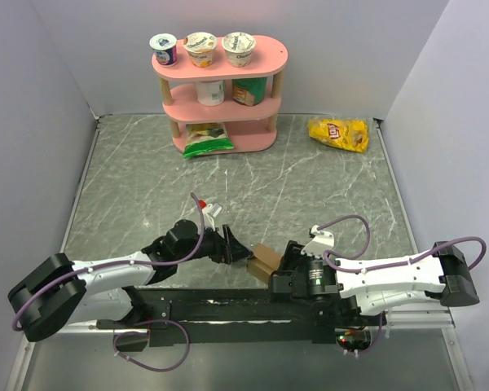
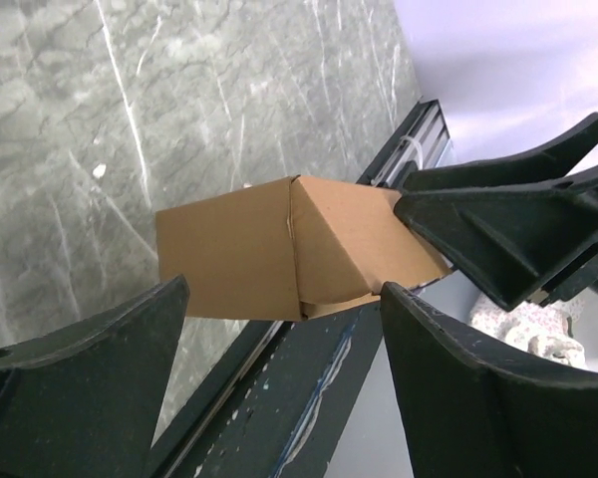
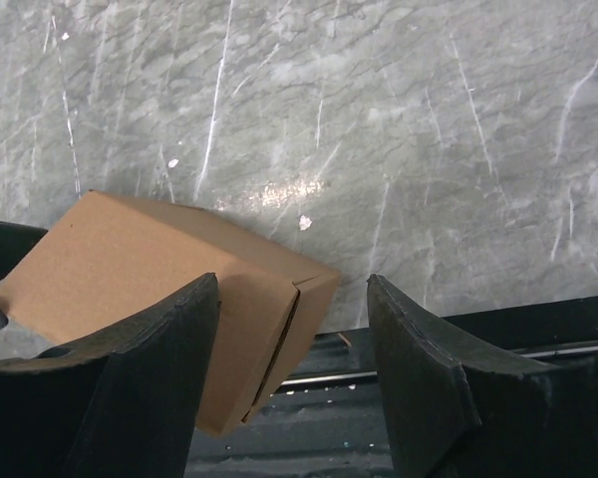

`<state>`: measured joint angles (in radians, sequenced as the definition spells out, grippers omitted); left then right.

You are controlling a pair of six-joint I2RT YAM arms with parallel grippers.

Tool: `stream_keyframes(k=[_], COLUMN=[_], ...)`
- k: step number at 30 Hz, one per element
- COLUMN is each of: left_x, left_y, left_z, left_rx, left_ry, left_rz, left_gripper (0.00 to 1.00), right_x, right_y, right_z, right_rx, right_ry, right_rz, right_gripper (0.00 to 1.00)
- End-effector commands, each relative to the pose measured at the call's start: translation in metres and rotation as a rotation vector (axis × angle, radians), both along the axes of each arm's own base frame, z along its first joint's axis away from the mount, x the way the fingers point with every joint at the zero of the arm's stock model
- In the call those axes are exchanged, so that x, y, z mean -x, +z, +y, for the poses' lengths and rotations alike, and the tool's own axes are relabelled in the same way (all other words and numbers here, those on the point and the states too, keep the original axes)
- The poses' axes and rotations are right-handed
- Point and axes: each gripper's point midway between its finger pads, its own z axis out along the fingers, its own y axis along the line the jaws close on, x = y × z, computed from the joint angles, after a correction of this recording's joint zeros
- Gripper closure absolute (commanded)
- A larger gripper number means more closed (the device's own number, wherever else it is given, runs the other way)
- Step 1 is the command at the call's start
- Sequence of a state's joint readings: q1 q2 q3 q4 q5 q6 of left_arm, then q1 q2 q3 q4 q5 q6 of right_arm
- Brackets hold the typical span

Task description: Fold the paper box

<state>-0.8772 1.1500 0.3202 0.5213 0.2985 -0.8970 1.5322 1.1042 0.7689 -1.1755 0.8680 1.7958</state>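
Note:
The paper box point(image 1: 265, 261), a small folded brown cardboard box, sits tilted at the table's near edge between my two grippers. In the left wrist view the paper box point(image 2: 279, 244) lies just past the fingertips of my left gripper point(image 2: 284, 289), which stands open with nothing between its fingers. My right gripper point(image 3: 294, 281) is open around one corner of the paper box point(image 3: 130, 274). Its left finger point(image 3: 159, 349) lies against a box face, and its right finger point(image 3: 429, 368) stands apart from the box. That corner hangs over the black rail point(image 3: 399, 418). In the top view my left gripper point(image 1: 238, 248) and right gripper point(image 1: 275, 265) face each other.
A pink shelf point(image 1: 220, 106) with yogurt cups and snack packs stands at the back. A yellow chip bag point(image 1: 339, 133) lies at the back right. The black base rail point(image 1: 228, 308) runs along the near edge under the box. Grey walls enclose the marble table point(image 1: 310, 187).

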Motion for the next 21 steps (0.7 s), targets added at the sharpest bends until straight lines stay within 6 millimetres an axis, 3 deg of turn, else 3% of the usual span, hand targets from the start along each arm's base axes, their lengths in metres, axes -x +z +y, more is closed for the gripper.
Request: stream_keyframes(k=[1, 5, 9, 15, 18, 19, 21], left_x=[-0.009, -0.009, -0.015, -0.020, -0.019, -0.018, -0.010], left_y=[0.027, 0.031, 0.041, 0.044, 0.031, 0.028, 0.020], left_z=[-0.013, -0.011, -0.009, -0.015, -0.021, -0.023, -0.026], left_rx=[0.077, 0.081, 0.092, 0.091, 0.068, 0.065, 0.068], left_ry=[-0.004, 0.001, 0.034, 0.035, 0.001, -0.009, -0.053], left_rz=[-0.046, -0.059, -0.083, -0.095, -0.070, -0.062, -0.031], left_gripper=[0.21, 0.25, 0.13, 0.09, 0.14, 0.21, 0.25], right_x=[0.018, 0.019, 0.019, 0.018, 0.019, 0.019, 0.019], right_y=[-0.019, -0.019, -0.020, -0.020, -0.020, -0.019, -0.020], right_z=[-0.023, -0.024, -0.025, -0.023, -0.023, -0.023, -0.024], right_rx=[0.143, 0.139, 0.133, 0.138, 0.143, 0.141, 0.142], right_ry=[0.015, 0.010, 0.009, 0.016, 0.016, 0.014, 0.013], right_rz=[0.109, 0.110, 0.110, 0.107, 0.107, 0.109, 0.108], right_gripper=[0.33, 0.33, 0.33, 0.33, 0.33, 0.33, 0.33])
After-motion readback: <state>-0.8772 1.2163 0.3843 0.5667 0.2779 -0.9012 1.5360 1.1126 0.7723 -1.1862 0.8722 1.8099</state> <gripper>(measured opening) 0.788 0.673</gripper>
